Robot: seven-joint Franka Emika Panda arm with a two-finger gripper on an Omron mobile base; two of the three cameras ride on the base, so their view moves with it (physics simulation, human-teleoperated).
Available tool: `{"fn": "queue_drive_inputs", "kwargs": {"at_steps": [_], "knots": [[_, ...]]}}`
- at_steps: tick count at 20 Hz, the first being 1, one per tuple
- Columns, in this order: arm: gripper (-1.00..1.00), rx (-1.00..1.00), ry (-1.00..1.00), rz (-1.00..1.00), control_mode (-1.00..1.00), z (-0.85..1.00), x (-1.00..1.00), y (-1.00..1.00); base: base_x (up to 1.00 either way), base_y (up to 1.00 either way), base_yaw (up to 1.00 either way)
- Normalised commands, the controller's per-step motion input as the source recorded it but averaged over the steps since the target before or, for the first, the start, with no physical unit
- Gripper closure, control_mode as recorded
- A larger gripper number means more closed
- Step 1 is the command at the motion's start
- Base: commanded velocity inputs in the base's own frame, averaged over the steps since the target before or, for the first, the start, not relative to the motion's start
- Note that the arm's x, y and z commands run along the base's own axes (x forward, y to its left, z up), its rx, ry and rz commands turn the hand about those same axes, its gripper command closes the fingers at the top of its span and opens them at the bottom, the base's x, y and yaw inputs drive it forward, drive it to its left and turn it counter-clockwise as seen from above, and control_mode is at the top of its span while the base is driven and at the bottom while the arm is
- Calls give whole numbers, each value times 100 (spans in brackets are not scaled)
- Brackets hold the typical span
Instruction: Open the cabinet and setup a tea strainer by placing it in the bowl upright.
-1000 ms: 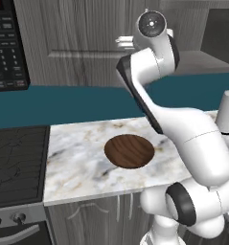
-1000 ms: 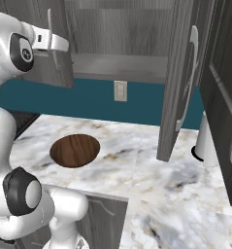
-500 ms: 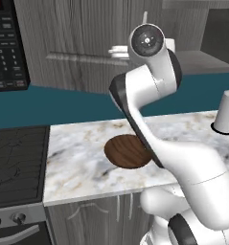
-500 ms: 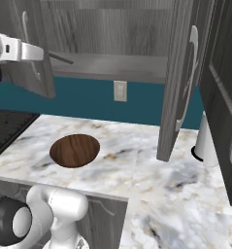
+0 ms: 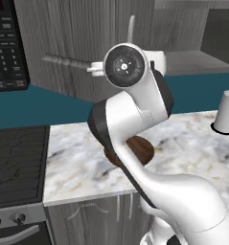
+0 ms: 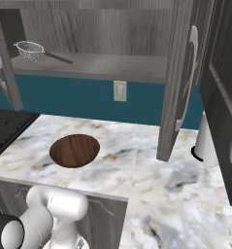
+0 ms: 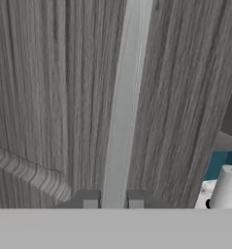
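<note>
At twelve o'clock above the marble counter (image 6: 137, 165), the cabinet (image 6: 183, 82) stood open, with the tea strainer (image 6: 31, 49) lying on its shelf. The gripper (image 7: 113, 200) had its fingers apart, straddling the silver handle (image 7: 124, 102). The bowl (image 6: 74, 150) sat on the counter at eight o'clock of the right door.

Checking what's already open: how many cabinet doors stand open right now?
2: the left door swung out beside the strainer shelf, the gripper at its handle; the right door near the paper towel roll.
</note>
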Motion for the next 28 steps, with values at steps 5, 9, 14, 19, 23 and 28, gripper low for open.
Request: {"fn": "queue_drive_inputs", "kwargs": {"at_steps": [5, 9, 14, 19, 23, 28], "knots": [[100, -1, 0, -3, -100, 0, -29, 13, 0, 0, 0], [-100, 0, 0, -3, -100, 0, -14, 1, 0, 0, 0], [-100, 0, 0, -2, -100, 0, -18, -4, 0, 0, 0], [-100, 16, 0, 0, -100, 3, -65, -31, 0, 0, 0], [-100, 33, 3, 0, -100, 14, -60, -55, 0, 0, 0], [-100, 41, 23, 8, -100, 1, -9, -63, 0, 0, 0]]}}
